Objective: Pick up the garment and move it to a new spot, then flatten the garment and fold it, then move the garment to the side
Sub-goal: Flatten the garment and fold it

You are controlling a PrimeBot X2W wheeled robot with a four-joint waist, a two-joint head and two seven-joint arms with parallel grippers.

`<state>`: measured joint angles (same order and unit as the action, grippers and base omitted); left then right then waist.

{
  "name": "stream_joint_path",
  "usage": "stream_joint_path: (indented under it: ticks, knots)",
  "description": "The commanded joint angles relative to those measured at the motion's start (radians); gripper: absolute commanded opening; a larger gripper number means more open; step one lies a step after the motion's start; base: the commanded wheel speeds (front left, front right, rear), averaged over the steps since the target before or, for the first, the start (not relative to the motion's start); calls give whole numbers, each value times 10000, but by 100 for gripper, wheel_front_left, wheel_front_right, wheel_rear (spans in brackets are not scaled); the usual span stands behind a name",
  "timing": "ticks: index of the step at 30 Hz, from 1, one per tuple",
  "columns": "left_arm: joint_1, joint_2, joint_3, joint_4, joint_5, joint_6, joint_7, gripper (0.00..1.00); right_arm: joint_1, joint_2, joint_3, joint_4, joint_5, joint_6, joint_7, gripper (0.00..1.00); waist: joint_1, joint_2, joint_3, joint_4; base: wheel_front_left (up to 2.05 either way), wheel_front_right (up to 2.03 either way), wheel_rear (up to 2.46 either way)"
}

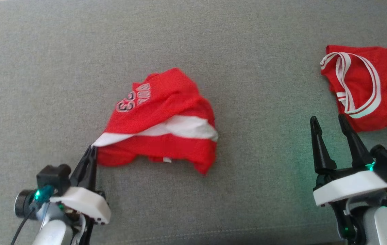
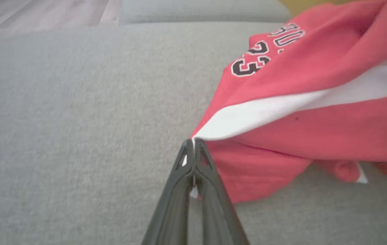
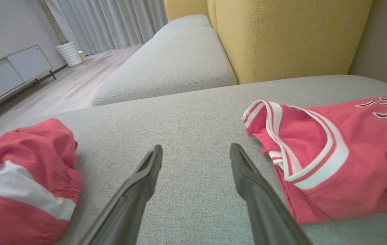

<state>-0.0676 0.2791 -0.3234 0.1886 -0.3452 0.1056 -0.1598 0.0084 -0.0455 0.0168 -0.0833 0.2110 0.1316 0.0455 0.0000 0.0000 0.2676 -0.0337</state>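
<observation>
The garment (image 1: 161, 119) is a crumpled pair of red shorts with a white stripe and the number 23, lying mid-cushion. My left gripper (image 1: 92, 149) is shut on its lower left corner, where the white stripe ends. In the left wrist view the left gripper (image 2: 193, 141) pinches that white tip, and the garment (image 2: 316, 102) spreads off to the right. My right gripper (image 1: 329, 120) stands open at the lower right, well clear of the shorts. In the right wrist view the right gripper (image 3: 196, 151) holds nothing, with the garment (image 3: 23, 177) at lower left.
A red jersey (image 1: 370, 85) with white trim lies at the right edge, just beyond my right fingertips; it shows as the jersey (image 3: 333, 156) in the right wrist view. Everything rests on a grey sofa cushion (image 1: 78, 51). A yellow backrest (image 3: 282, 34) rises behind.
</observation>
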Motion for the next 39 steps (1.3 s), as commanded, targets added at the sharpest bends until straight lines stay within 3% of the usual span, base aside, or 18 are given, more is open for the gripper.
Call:
stream_joint_path:
  ticks: [1,6,7,8,13,18,27,39]
  knots:
    - [-361,140,443,-98,-56,-19,-145,0,-360,-47,222,-311,58,-9,19,100,0,0,5,-6,0,0,0]
    - [-654,-61,527,1296,-300,-202,-518,0,-382,-47,184,-281,62,-9,76,100,0,0,-40,9,0,0,0]
    - [-714,-127,539,1462,-362,-262,-592,7,-385,-47,178,-282,62,-9,83,100,0,0,-59,8,0,0,0]
    - [-772,-202,552,1561,-422,-328,-670,100,-386,-47,163,-293,64,-9,82,100,0,0,-79,15,0,0,0]
    - [-903,-515,667,1429,-553,-535,-937,100,-335,-47,95,-357,17,-9,11,100,0,0,-285,82,0,0,0]
    - [-801,-758,1064,301,-518,-599,-1010,100,-276,-47,83,-443,-119,-9,-1,100,0,0,-589,188,0,0,0]
    - [-306,-939,1464,-1851,526,-347,-1017,100,-46,-47,86,-630,-576,-9,194,100,0,0,-1285,359,0,0,0]
    - [530,-920,1078,-2245,964,-84,-877,100,416,-47,232,-851,-766,-9,468,100,0,0,-1768,363,0,0,0]
